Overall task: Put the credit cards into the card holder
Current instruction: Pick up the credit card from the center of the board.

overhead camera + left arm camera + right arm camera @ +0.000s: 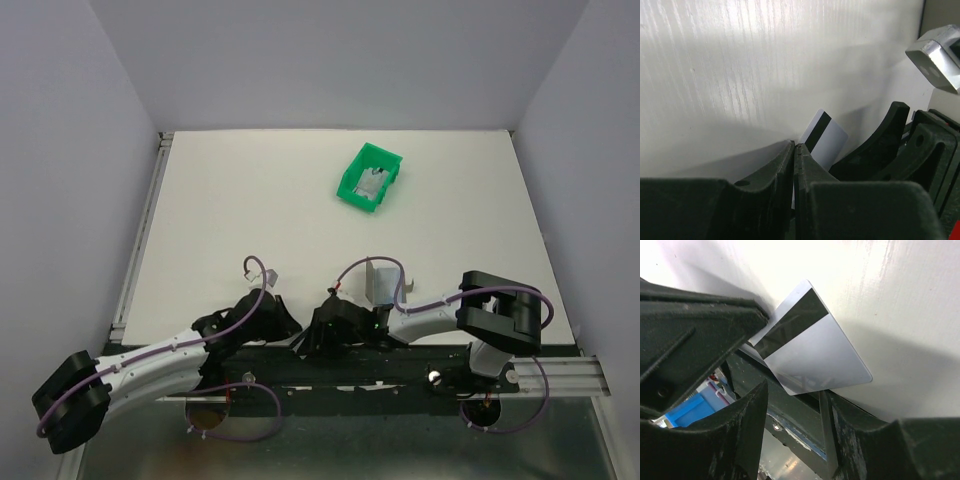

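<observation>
Silver-grey and slick, the credit card [812,352] looks lifted off the table [250,200] at its near edge, between the two arms. The left fingers [772,172] are pressed narrow on it, holding it by little more than the corner beside the dark stripe. The right fingers [747,435] stand wide and grip nothing.

We judge the main risk to be a drop. With such a small bite on a smooth card, a nudge from the right fingers could pivot it or pull it out. If the left fingers let go before the right ones have closed, it would fall at the table's edge, close to the arm bases. The two sets of fingers are also crowded together and could knock each other.

From the right wrist, the card's free end lies just ahead of the gap between the right fingers. Whether its lower edge is already inside that gap we cannot tell.

What we take for the card holder [381,285] stands just beyond the fingers, and the green bin [350,190] sits well apart, farther back.
</observation>
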Robot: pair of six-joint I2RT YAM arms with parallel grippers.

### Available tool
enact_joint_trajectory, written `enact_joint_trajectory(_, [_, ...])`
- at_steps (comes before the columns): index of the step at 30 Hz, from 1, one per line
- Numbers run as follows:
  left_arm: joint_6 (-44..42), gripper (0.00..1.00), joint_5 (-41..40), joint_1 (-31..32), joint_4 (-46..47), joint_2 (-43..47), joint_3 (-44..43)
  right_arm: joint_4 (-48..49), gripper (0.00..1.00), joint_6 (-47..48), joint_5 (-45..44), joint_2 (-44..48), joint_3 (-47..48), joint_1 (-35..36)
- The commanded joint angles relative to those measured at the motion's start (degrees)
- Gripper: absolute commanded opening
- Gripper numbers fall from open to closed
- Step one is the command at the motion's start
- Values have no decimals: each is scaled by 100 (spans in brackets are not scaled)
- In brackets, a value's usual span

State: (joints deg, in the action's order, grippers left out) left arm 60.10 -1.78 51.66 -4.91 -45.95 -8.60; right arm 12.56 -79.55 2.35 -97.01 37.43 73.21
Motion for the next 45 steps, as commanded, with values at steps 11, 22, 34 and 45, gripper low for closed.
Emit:
enact_joint_trajectory(11, [1126, 19, -226, 1021, -950, 262, 280, -368, 54, -245, -1052, 103, -227, -17])
enact_joint_trajectory(22, [1707, 18, -525, 1619, -1267, 219, 192, -544, 53, -307, -1623, 473, -403, -8])
enact_joint_trajectory(34, [1734, 18, -744, 1690, -1530, 218, 8, -772, 20, -44, -1834, 806, -412, -8])
enact_joint_trajectory(45, [892, 33, -2027, 1681, -2858, 632, -1511, -4036, 0, 844, -3362, 3186, 333, -87])
